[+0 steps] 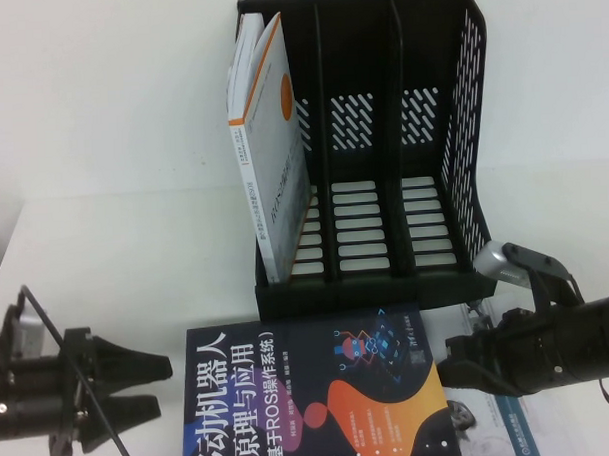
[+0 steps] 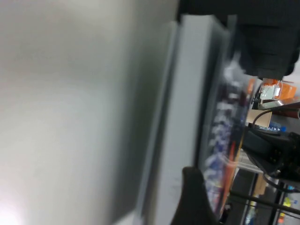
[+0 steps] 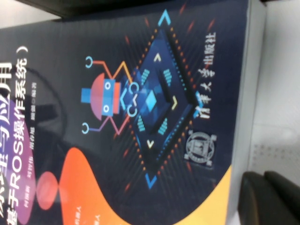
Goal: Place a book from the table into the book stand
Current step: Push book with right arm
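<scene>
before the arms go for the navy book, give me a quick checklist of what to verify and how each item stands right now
1. Navy book flat on the table, in front of the book stand: ok.
2. Free slots: middle and right slots look empty; a white book leans in the left slot: ok.
3. Left pincer beside the book's left edge, open, nothing held: ok.
4. Right pincer at the book's right edge; finger state: closed, nothing held.
5. Book gripped by either arm: not ok, no grip visible.
6. Another book lies partly under the navy book at the right arm: cannot tell whether it would interfere.
</scene>
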